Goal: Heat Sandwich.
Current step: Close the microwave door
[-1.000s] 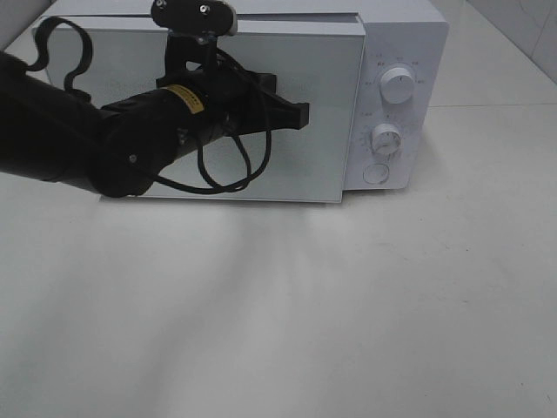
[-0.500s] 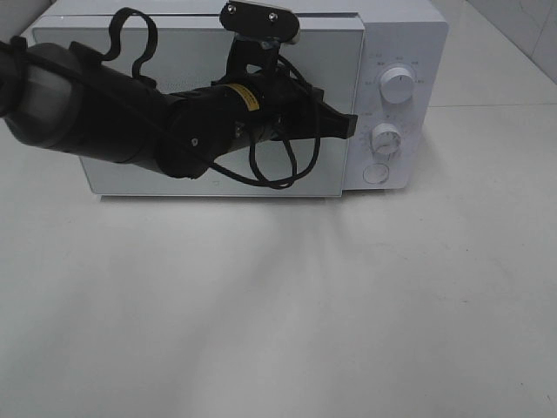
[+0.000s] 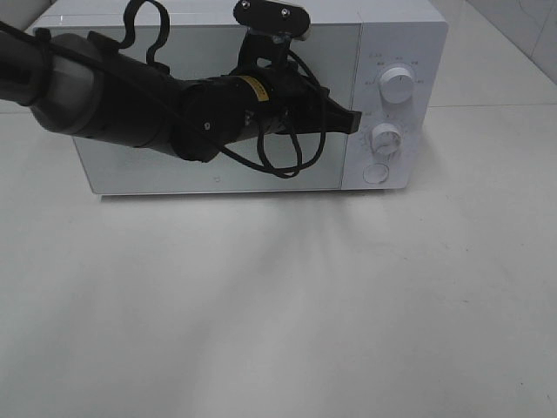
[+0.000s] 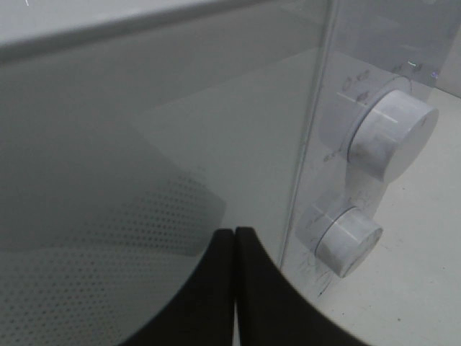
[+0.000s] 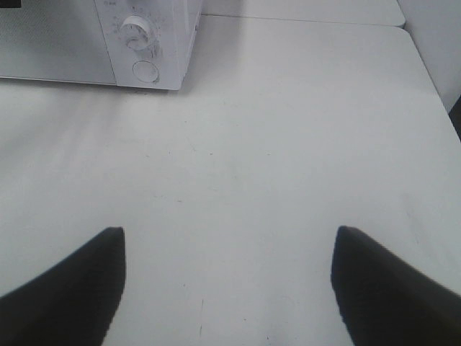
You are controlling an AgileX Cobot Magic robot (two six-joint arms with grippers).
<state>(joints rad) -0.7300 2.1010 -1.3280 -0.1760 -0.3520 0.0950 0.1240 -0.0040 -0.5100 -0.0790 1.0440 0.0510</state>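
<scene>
The left arm (image 3: 113, 109) runs off the left edge of the high view and lies across the microwave (image 3: 409, 35) door, hiding most of it; the bare part of the door is pale and shows nothing of the inside. Whether the left gripper (image 3: 352, 122) touches the door's edge I cannot tell. The print round the upper dial (image 3: 399, 85) and lower dial (image 3: 385, 138) is too small to read, as is the yellow label (image 3: 254, 85) on the arm. In the right wrist view the bottom edge cuts off the right gripper (image 5: 229, 232) fingers (image 5: 72, 288), and the top edge cuts the microwave
</scene>
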